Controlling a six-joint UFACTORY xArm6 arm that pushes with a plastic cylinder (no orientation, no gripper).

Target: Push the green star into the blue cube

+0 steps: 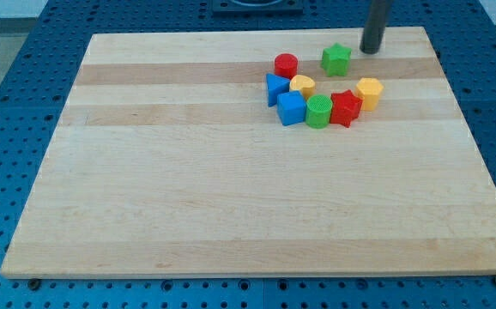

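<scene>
Near the counter's (188,215) top edge, my tip (370,50) — a bare rod end effector, no jaws, clamping nothing — stands just right of the green star (336,58). Approach step, I judge: next, push down-left toward the blue cube (291,108) — past the yellow block (303,85).

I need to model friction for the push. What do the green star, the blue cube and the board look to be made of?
Green star and blue cube: probably plastic, flat saturated colour with a soft sheen. Board: pale wood, glued strips with visible grain, smooth satin finish.
</scene>
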